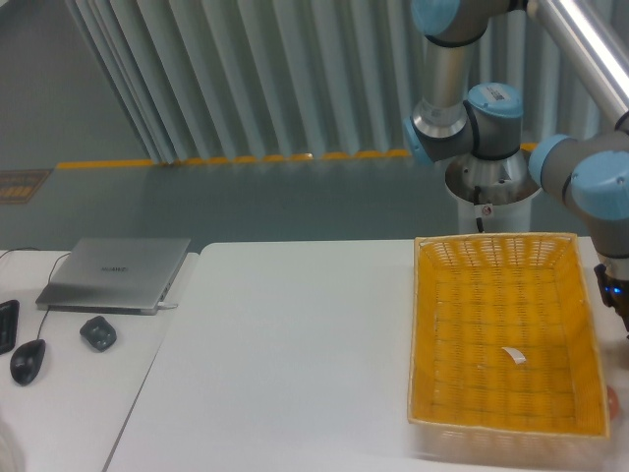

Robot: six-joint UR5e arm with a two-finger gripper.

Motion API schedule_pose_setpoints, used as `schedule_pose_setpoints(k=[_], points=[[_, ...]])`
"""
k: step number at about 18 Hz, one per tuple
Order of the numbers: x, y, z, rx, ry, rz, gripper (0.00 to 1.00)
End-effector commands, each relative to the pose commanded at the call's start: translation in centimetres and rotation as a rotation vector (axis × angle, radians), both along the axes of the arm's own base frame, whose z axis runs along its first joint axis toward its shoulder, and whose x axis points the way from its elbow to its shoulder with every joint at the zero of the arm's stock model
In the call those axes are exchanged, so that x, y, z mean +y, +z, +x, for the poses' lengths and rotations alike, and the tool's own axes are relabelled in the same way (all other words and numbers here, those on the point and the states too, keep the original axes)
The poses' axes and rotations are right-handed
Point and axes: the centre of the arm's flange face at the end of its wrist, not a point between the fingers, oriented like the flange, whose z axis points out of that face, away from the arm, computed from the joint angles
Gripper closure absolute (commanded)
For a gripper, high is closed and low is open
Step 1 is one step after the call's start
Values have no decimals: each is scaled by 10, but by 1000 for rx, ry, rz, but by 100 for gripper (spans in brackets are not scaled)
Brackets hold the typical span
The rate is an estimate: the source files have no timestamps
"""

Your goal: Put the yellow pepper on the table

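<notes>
Camera view shows the gripper [617, 307] at the right edge beside the basket [505, 334], its state unclear.

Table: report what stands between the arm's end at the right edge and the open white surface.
The woven basket lies between the arm's end and the open table to its left; no pepper is visible.

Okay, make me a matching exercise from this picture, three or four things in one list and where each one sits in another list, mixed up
Things:
1. laptop
2. basket
3. computer mouse
4. robot base

Places:
A. behind the table, right of middle
B. far left, near the front
C. right side of the white table
D. left, closed, behind the mouse

Pairs: 1-D, 2-C, 3-B, 4-A
</notes>
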Motion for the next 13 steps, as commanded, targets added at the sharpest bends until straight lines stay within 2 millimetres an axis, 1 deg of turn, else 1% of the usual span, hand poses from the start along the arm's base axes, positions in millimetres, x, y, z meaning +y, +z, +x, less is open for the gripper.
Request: schedule_pose_setpoints(k=[1,2,4,5,6,8,9,11,13], points=[[-1,3,2,-15,-35,4,0],[-6,12,7,-20,-70,18,0],[-10,15,10,-47,-115,10,0],[-16,19,10,-63,-127,1,0],[-26,30,15,-90,-175,-20,0],[-41,41,24,-136,-208,-48,0],[-51,48,28,-151,-198,-52,0],[-64,60,32,-163,-183,-23,0],[-80,68,36,-182,-165,-20,0]])
